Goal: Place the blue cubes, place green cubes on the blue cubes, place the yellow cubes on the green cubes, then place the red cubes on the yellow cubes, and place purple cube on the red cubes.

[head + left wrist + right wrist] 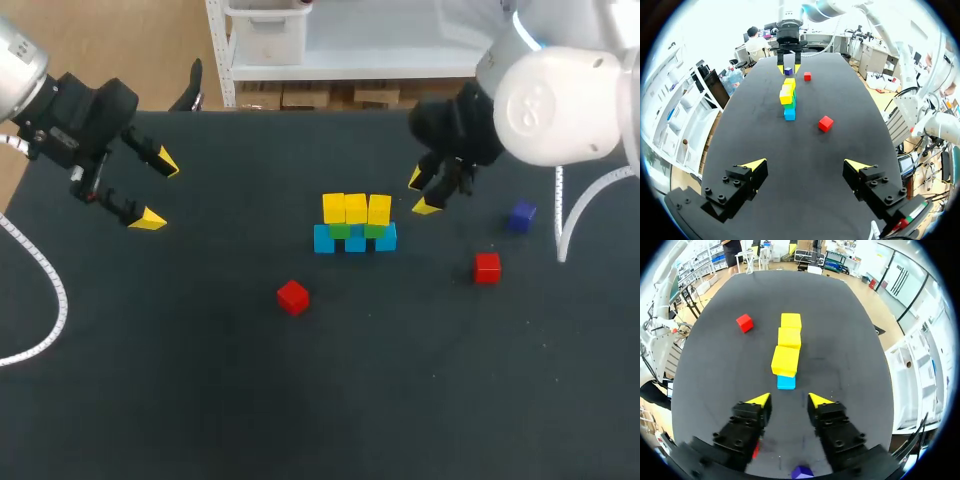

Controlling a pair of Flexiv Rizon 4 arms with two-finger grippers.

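In the middle of the table stands a wall of cubes: a row of blue cubes [324, 240], green cubes [340, 231] on them, and three yellow cubes [356, 208] on top. One red cube [293, 297] lies in front of the wall to the left, and a second red cube [487, 267] lies to its right. The purple cube [520, 216] sits further right. My right gripper [422, 192] hangs open and empty just right of the wall, with the yellow row [785, 360] straight ahead of it. My left gripper [155, 190] is open and empty, far off to the left.
The black table [200, 380] has wide bare room in front and on the left. In the right wrist view the purple cube [801, 472] shows under the gripper. A white cable [50, 290] curves over the table's left edge.
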